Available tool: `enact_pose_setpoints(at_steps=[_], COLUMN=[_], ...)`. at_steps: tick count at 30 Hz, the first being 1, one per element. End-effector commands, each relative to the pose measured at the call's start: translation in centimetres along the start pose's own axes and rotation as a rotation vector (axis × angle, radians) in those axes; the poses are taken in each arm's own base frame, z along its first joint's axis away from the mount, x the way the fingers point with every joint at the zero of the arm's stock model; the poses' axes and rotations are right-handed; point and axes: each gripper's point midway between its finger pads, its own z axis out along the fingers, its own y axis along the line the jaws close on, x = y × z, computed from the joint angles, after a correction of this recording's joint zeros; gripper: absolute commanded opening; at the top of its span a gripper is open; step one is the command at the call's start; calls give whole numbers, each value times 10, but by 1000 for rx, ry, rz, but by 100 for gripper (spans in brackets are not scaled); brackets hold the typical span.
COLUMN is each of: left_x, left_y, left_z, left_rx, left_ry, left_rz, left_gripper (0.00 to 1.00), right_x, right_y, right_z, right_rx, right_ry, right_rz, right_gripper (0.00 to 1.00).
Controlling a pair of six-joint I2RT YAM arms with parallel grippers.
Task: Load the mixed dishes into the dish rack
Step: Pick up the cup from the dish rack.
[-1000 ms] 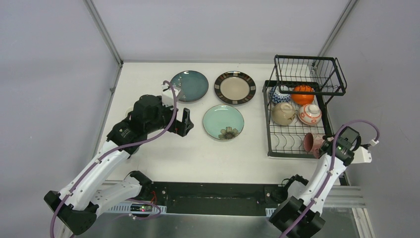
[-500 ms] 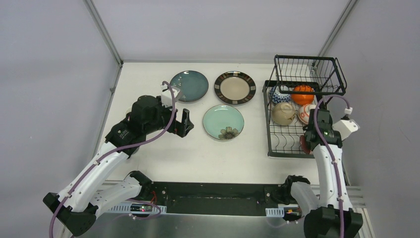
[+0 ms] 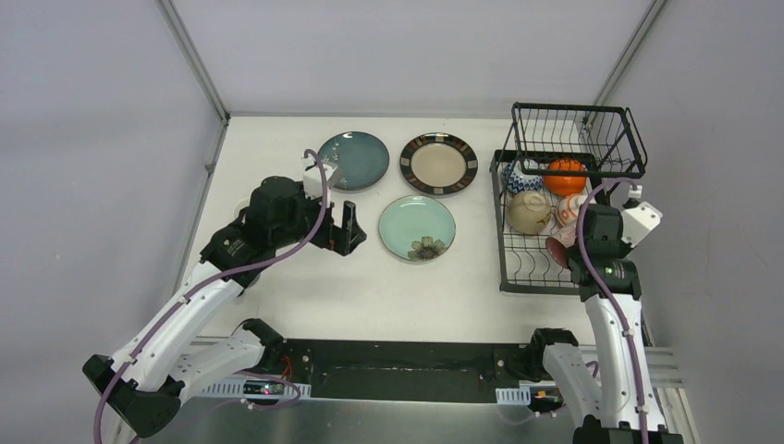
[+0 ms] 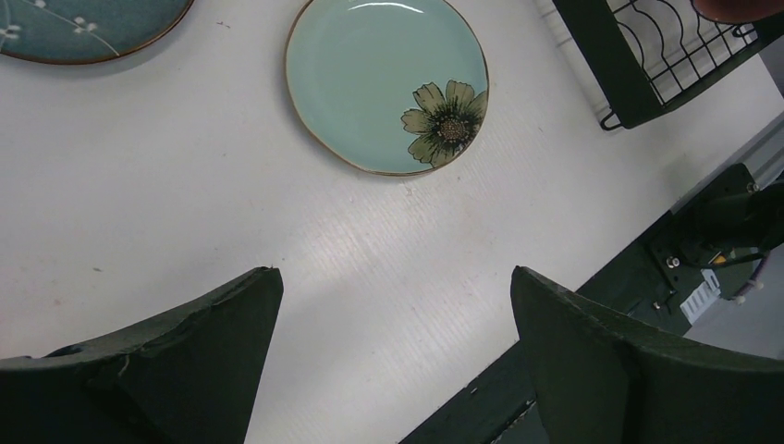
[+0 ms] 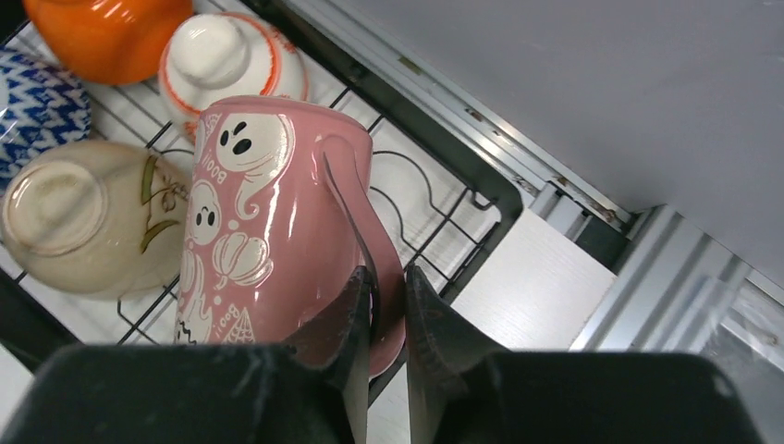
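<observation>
My right gripper (image 5: 388, 273) is shut on the handle of a pink cup (image 5: 250, 213) with white ghost prints. It holds the cup tilted over the lower tray of the black wire dish rack (image 3: 504, 222). In the tray lie an orange bowl (image 5: 106, 32), a white red-rimmed bowl (image 5: 226, 55), a beige bowl (image 5: 83, 217) and a blue-patterned one (image 5: 37, 102). Three plates lie flat on the table: dark teal (image 3: 353, 160), dark-rimmed beige (image 3: 438, 164) and mint green with a flower (image 4: 388, 83). My left gripper (image 4: 396, 273) hangs open and empty, left of the mint plate.
The rack's raised basket tier (image 3: 573, 139) stands over the far end of the tray. The right wall runs close behind the rack. A black frame with cables (image 4: 712, 231) lines the table's near edge.
The right arm has swung from the rack's near right corner inward over the tray, carrying the pink cup further in. The left arm has stayed still.
</observation>
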Motion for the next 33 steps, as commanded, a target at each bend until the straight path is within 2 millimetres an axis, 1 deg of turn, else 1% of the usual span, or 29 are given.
enact_pose_setpoints(at_steps=[1,3,5,8,10,14,17,20,23,24,26,28,30,33], left_x=[-14,-13,-12,-13,-16,-22,-20,-16,-14,-13,-9,-4,0,10], left_y=[-17,-26,-40,-57,-59,-58,-58,-65,-77,-78,-75,-75,-75,-68], left_z=[1,3,6,13,20,32,42,51,58,62,71,75,79,84], left_rx=[68,116,185,285,304,293,294,344,443,461,451,451,453,408], left_ry=[-29,-4,28,50,47,51,75,102,81,65,62,93,115,147], left_rz=[-42,-61,-91,-103,-102,-125,-143,-176,-182,-177,-202,-239,-261,-300], left_gripper=[99,97,94,89,88,86,86,85,84,83,82,81,80,80], right_x=[-23,-23,-26,-27,-25,-34,-42,-44,-34,-28,-17,-8,2,17], right_y=[27,31,32,43,52,59,68,85,107,113,126,134,142,154], right_z=[-3,-7,-11,-21,-31,-50,-66,-84,-101,-105,-115,-123,-131,-145], right_rx=[-142,-172,-184,-242,-289,-325,-391,-507,-628,-656,-724,-767,-807,-887], right_ry=[-91,-92,-87,-32,14,36,39,73,150,182,237,274,299,327], right_rz=[38,37,36,38,29,16,26,61,103,115,136,146,131,85], right_gripper=[0,0,0,0,0,0,0,0,0,0,0,0,0,0])
